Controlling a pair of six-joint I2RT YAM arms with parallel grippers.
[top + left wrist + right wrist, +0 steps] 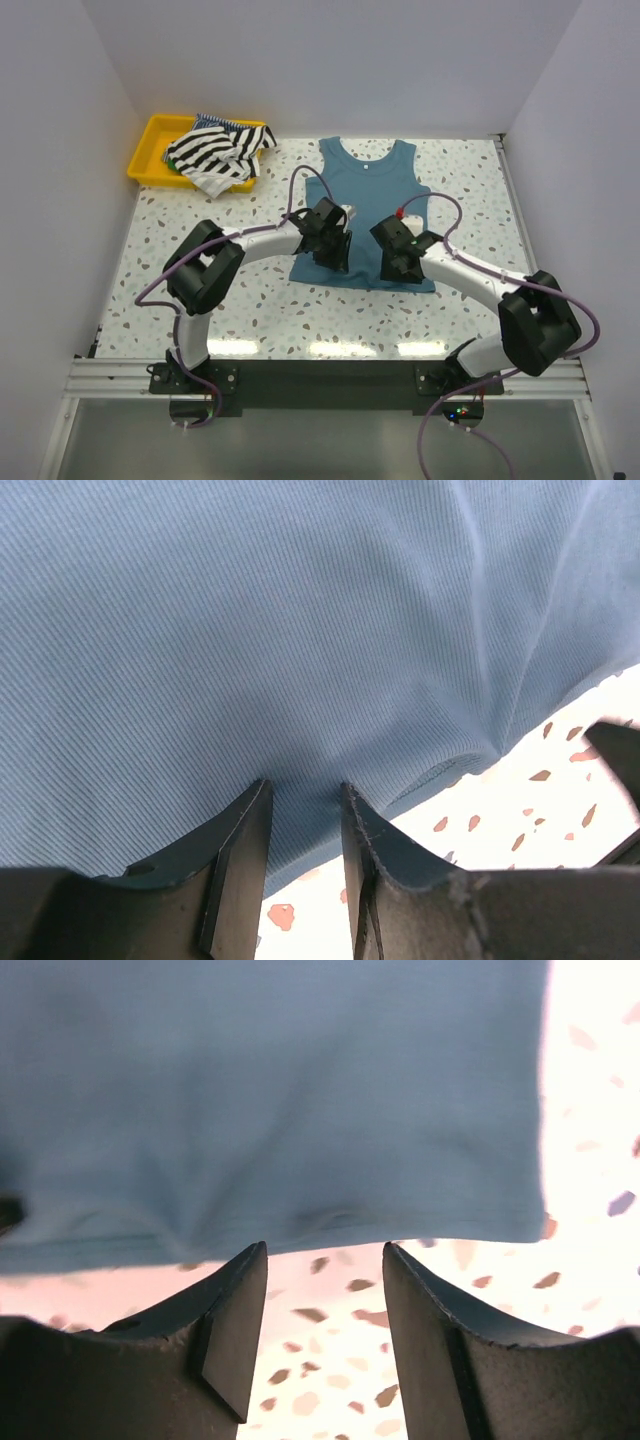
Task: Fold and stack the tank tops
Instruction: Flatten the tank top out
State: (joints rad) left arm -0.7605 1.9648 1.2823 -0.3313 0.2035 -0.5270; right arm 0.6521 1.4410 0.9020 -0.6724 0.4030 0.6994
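The teal-blue tank top (365,190) lies flat on the table, neck at the far end. Both grippers hang over its near hem. My left gripper (337,262) is partly open, and in the left wrist view (305,790) the hem of the top (300,630) lies between its fingers, not clamped. My right gripper (401,276) is open, and in the right wrist view (325,1250) its tips sit just short of the hem of the top (280,1090). The black-and-white striped top (215,150) lies crumpled in the yellow tray, with a finely blue-striped one (212,122) behind it.
The yellow tray (148,142) stands at the far left corner, with cloth spilling over its near right edge. White walls close in the left, far and right sides. Speckled tabletop (180,210) shows around the teal top.
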